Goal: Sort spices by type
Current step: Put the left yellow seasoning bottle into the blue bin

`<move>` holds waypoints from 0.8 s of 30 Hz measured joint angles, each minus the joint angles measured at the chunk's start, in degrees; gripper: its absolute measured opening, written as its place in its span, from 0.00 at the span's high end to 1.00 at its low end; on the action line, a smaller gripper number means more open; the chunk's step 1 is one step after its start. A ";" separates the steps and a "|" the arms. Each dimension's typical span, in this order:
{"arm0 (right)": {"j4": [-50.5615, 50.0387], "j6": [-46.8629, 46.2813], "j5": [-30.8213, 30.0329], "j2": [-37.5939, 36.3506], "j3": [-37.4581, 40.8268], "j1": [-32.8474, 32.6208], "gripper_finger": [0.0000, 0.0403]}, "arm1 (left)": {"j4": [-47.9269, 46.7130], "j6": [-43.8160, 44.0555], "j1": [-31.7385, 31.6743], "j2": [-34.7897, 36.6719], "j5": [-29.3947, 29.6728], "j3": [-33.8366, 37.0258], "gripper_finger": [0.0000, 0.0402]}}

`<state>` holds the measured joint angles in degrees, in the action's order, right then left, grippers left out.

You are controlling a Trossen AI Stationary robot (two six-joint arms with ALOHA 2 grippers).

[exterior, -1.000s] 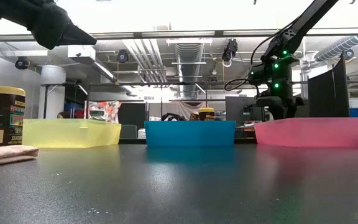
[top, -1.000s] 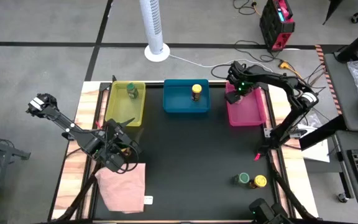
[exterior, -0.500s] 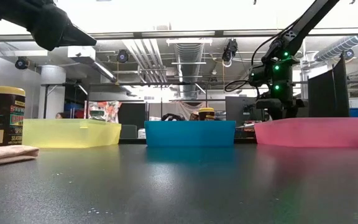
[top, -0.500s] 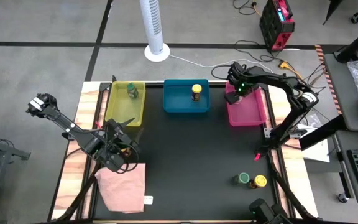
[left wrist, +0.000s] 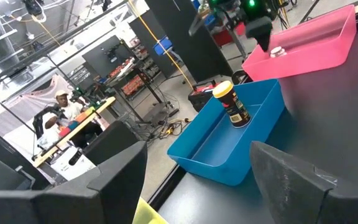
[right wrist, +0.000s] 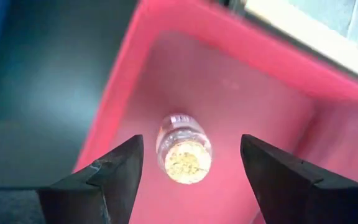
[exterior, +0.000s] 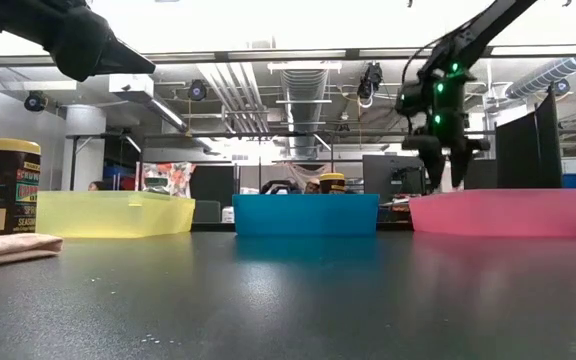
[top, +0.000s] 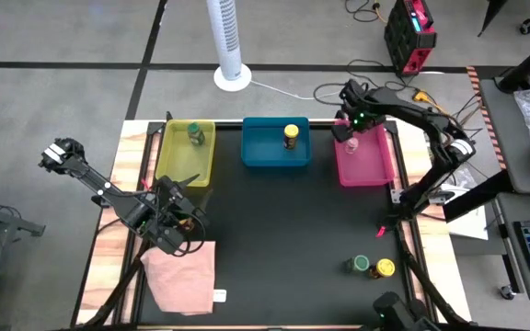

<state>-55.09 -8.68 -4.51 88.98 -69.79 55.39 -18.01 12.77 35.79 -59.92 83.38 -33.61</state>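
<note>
A small spice jar with a clear body rests on the floor of the pink bin, near its far left corner. My right gripper hangs open straight above that jar, fingers pointing down on either side of it and apart from it; in the low view my right gripper is above the bin's rim. A yellow-lidded jar stands in the blue bin, and a green-lidded jar in the yellow bin. My left gripper waits open and level over the table's left side.
A green-lidded jar and a yellow-lidded jar stand together near the table's near right corner. A pink cloth lies at the near left, with a dark yellow-lidded jar beside it. The middle of the black mat is bare.
My right gripper has risen from inside the pink bin to above its rim. The jar stays on the bin's floor below it.
</note>
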 joint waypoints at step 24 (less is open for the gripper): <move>34.77 -4.54 -7.97 -37.60 23.14 -51.53 0.52 | 14.07 13.23 0.00 -0.02 -23.35 -2.27 0.33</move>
<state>-20.32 -13.22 -12.48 51.37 -46.65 3.87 -3.94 26.00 35.79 -59.94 60.03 -35.87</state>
